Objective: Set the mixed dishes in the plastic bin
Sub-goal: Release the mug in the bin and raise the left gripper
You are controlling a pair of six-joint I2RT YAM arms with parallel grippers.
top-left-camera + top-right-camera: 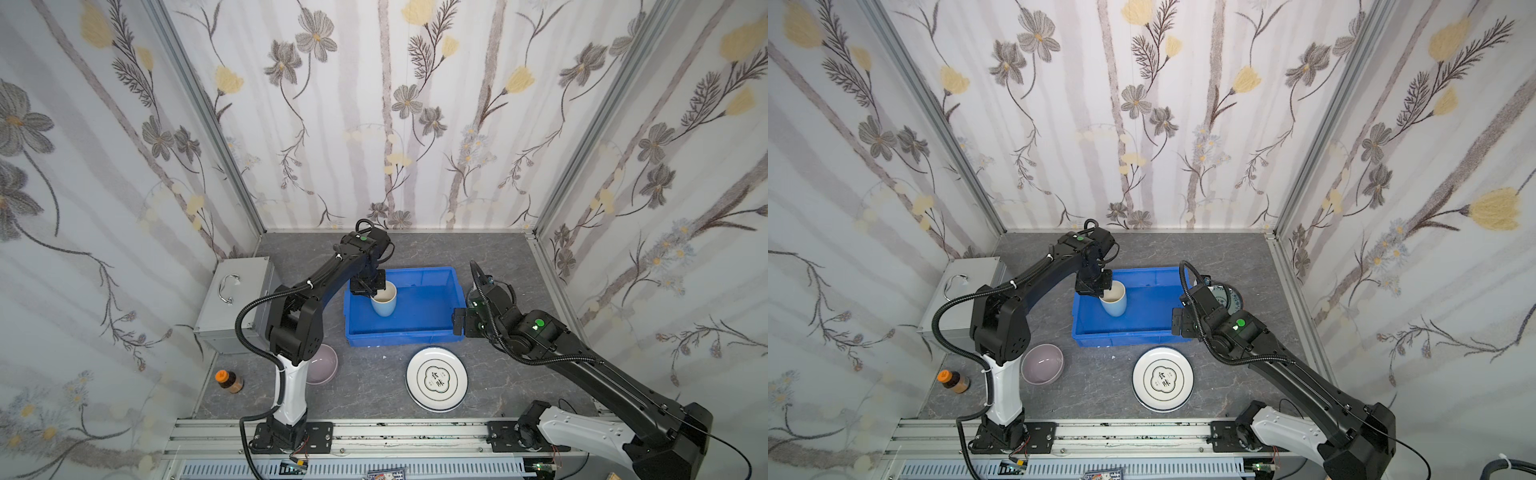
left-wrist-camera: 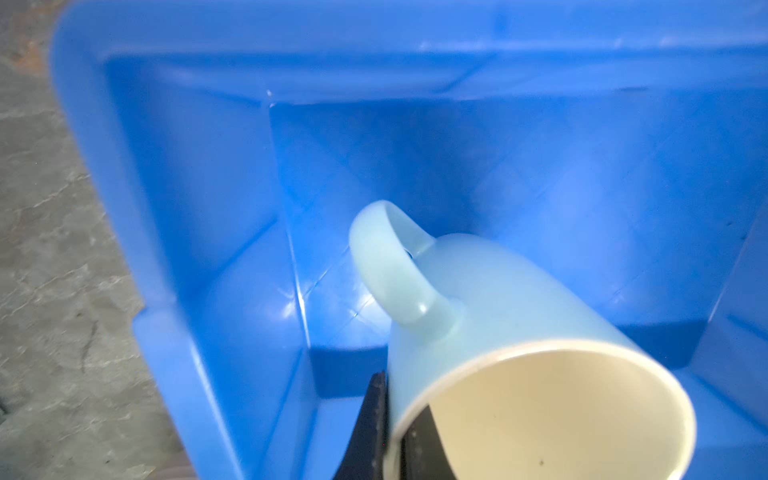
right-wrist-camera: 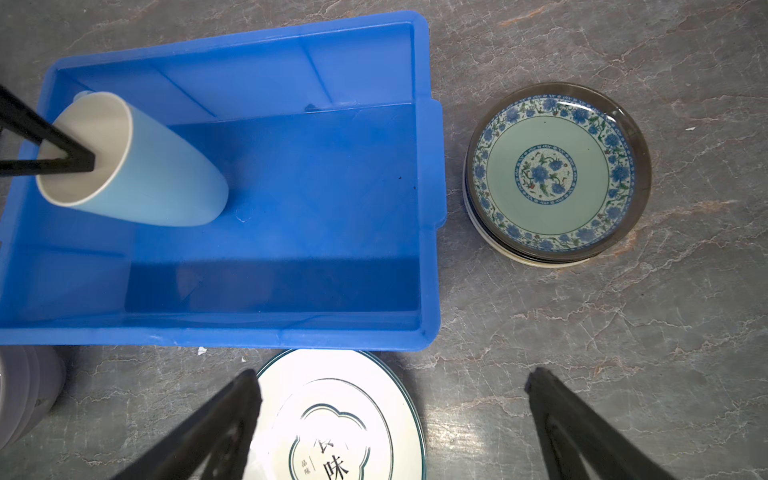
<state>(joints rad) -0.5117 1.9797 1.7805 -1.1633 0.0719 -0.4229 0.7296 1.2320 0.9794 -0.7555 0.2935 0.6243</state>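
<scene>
A: As we look from the left, what comes first?
B: The lilac bowl (image 1: 324,365); then our left gripper (image 1: 371,294) pinches the wall of the pale blue mug (image 1: 384,305), tilted inside the plastic bin (image 1: 407,334), left end.
A: Our right gripper (image 3: 392,376)?
B: Wide, empty, beside the bin.

A: Entry one, overhead pair: where do you have them?
B: High at the front edge, side by side, tilted down and inward. In both top views you see the whole tabletop (image 1: 374,386) (image 1: 1100,386) and three walls (image 1: 415,124), from far off, nearly matching.
A: Entry two, left wrist?
B: Very close, looking steeply down into one corner of the plastic bin (image 2: 187,166), the pale blue mug (image 2: 498,311) right under the lens, slightly blurred.
A: Entry three, right wrist?
B: Farther back, looking almost straight down. You share the bin and mug with the left wrist, and the white plate (image 3: 332,399) with the overhead pair.
</scene>
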